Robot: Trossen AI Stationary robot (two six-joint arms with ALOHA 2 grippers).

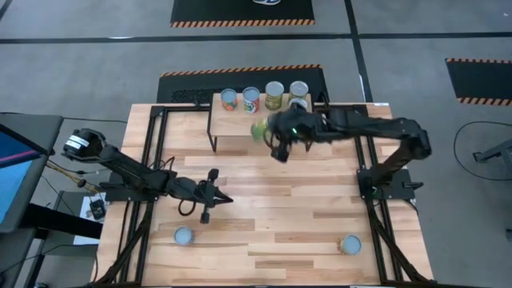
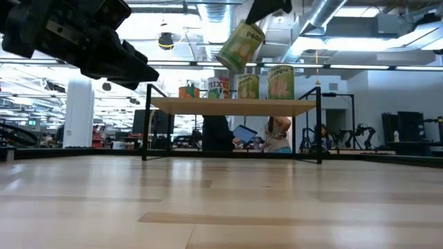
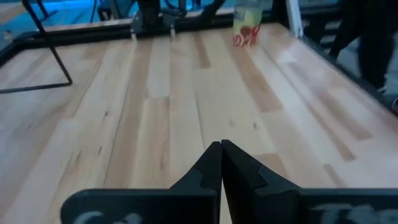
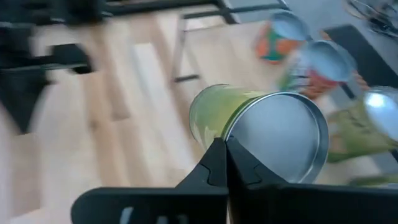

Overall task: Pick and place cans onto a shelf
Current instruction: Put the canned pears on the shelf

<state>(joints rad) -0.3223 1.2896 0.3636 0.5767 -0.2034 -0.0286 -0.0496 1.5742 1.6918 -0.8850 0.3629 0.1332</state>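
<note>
Above the front edge of the shelf (image 1: 256, 120), a green-labelled can (image 2: 241, 45) hangs tilted in the air, its silvery lid (image 4: 281, 140) facing the right wrist camera and its body angled down toward the table; the right gripper (image 1: 276, 144) has its fingers pressed together at the rim of the lid, and the low view shows the can hanging from the dark fingertips above it, so the grip is on this can. Shelf top: light wood on thin black legs, standing at the far middle of the table (image 1: 280, 224). Four cans in a row along its far edge: an orange-and-teal can (image 1: 230, 99), a red-and-green can (image 1: 251, 99), then two taller green cans (image 1: 274, 95) and (image 1: 298, 93). From the low view the row stands upright on the shelf top, the held can higher than their lids and nearer the camera. Two more cans stand on the table near the front edge, well apart: one toward the left (image 1: 184, 235), one toward the right (image 1: 350, 244). Left gripper (image 1: 210, 194) sits low over the left-middle of the table, fingers shut on nothing, pointing toward the centre, apart from every can. Left wrist view: closed fingertips over bare planks, a can with a red mark (image 3: 247, 25) far off. People sit in the room behind the shelf
</note>
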